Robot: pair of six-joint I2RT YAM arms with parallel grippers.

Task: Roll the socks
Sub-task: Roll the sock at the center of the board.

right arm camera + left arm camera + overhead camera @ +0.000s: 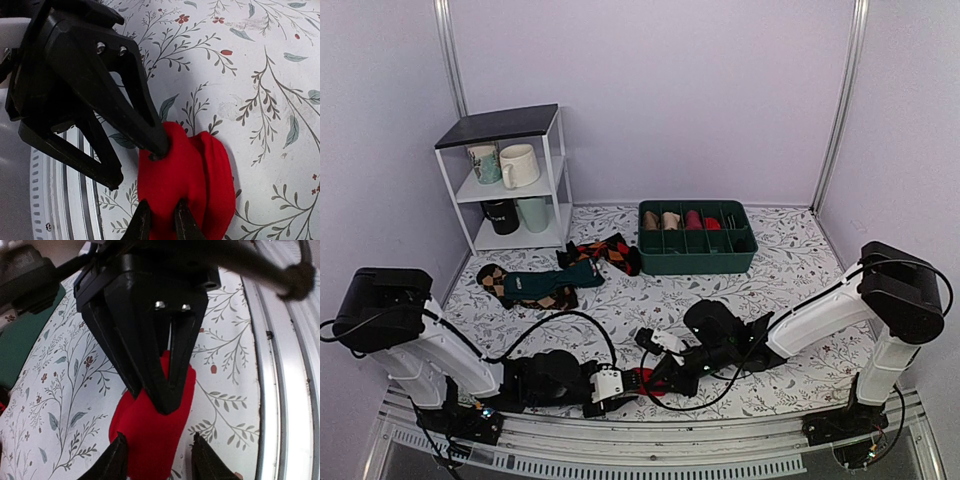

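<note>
The red socks [642, 377] lie bunched in a small bundle on the floral mat near the front edge, between both grippers. My right gripper [656, 378] is shut on a fold of the red socks [200, 180]; in the right wrist view its fingertips [162, 202] pinch the fabric. My left gripper [626, 383] is open, its fingers either side of the bundle [150, 435] in the left wrist view [159, 437]. In the right wrist view, one left finger [150, 135] presses on the bundle's top edge and the other stands off it.
A green divided box [697, 260] holding rolled socks stands at the back. A white shelf [505, 130] with mugs is at the back left. A dark teal sock [552, 281] and argyle socks [610, 250] lie mid-left. The metal front rail [280, 390] runs close by.
</note>
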